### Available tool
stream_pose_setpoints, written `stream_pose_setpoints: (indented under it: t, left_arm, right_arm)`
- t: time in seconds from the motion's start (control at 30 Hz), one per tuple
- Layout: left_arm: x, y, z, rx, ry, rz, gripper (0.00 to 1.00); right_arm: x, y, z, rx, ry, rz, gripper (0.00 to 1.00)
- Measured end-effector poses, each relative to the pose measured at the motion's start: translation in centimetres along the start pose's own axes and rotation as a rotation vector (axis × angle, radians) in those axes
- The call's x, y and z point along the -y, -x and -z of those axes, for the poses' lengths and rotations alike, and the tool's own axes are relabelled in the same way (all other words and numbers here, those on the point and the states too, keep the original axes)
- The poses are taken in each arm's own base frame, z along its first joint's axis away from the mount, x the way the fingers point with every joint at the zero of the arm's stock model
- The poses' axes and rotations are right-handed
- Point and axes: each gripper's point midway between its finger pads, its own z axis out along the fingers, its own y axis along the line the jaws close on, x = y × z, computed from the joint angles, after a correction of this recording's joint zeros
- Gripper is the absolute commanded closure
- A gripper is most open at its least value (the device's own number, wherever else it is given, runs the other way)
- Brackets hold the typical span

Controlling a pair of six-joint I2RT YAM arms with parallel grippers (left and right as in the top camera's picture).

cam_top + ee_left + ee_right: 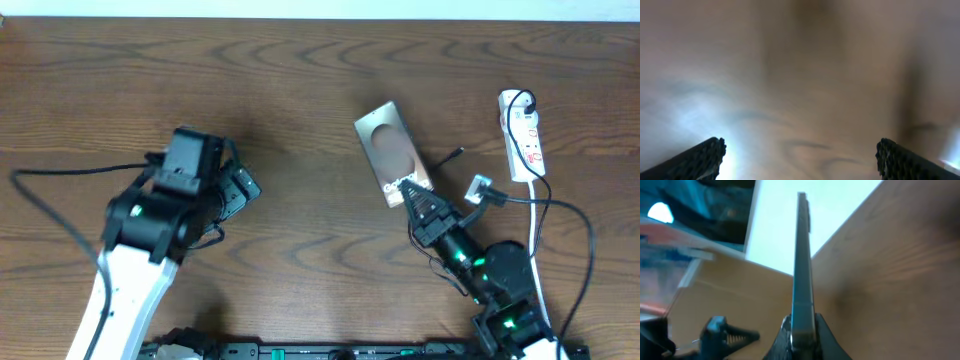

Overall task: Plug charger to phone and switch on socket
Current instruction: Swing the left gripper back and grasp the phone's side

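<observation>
The phone [388,148] is held slanted above the wooden table, grey-gold face up. My right gripper [418,203] is shut on its near end. In the right wrist view the phone [802,265] shows edge-on between the fingers [802,337]. The white socket strip [524,140] lies at the right, with the charger's black plug [521,101] at its far end. The charger's loose connector end [452,156] lies on the table between phone and socket, apart from the phone. My left gripper [243,190] is open and empty over bare wood at the left, its fingertips [800,152] wide apart.
A small grey camera [479,187] sits on my right gripper. The socket's white cord [537,262] and a thin black cable [585,225] run down the right side. The table's far edge [320,18] borders a white surface.
</observation>
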Motion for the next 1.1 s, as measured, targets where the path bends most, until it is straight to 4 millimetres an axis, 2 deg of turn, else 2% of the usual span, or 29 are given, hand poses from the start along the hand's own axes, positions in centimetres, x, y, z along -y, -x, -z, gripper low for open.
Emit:
stream_pose_setpoints:
  t: [0.1, 0.17, 0.23, 0.4, 0.5, 0.63, 0.77, 0.87, 0.93, 1.0, 1.1]
  left_arm:
    - [4.9, -0.3, 1.8, -0.003, -0.272, -0.101, 0.02]
    - [6.8, -1.3, 2.0, -0.043, -0.384, -0.148, 0.02]
    - [8.2, -2.6, 1.2, -0.101, -0.47, -0.178, 0.02]
    - [10.0, -5.8, -1.7, -0.235, -0.607, -0.221, 0.02]
    - [11.0, -7.1, -2.3, -0.269, -0.679, -0.239, 0.02]
    - [13.3, -7.8, -1.3, -0.259, -0.797, -0.268, 0.03]
    - [14.8, -8.1, -0.1, -0.257, -0.863, -0.276, 0.05]
    - [15.6, -8.3, 0.4, -0.253, -0.898, -0.273, 0.11]
    - [16.5, -8.5, 0.8, -0.251, -0.926, -0.273, 0.14]
    - [17.2, -8.7, 0.9, -0.248, -0.944, -0.269, 0.23]
    - [17.5, -8.9, 0.6, -0.247, -0.935, -0.243, 0.3]
  right_arm:
    - [0.5, -1.1, 0.3, -0.02, 0.071, -0.062, 0.99]
    - [0.3, -1.5, 0.3, -0.033, 0.107, -0.083, 0.99]
    - [-0.1, -1.7, 0.2, -0.048, 0.129, -0.105, 0.99]
    - [-0.8, -2.0, -0.1, -0.084, 0.173, -0.193, 0.99]
    - [-0.6, -2.2, -0.4, -0.092, 0.165, -0.242, 0.99]
    - [0.0, -2.4, -0.8, -0.105, 0.148, -0.298, 0.99]
    - [-1.3, -2.0, -0.8, -0.097, 0.215, -0.306, 0.99]
    - [-2.4, -2.3, -0.8, -0.108, 0.256, -0.332, 0.99]
    - [-2.2, -3.1, -1.0, -0.134, 0.244, -0.372, 0.99]
    - [-1.9, -4.2, -1.3, -0.165, 0.221, -0.423, 0.99]
    - [-2.3, -4.5, -1.3, -0.167, 0.234, -0.458, 0.99]
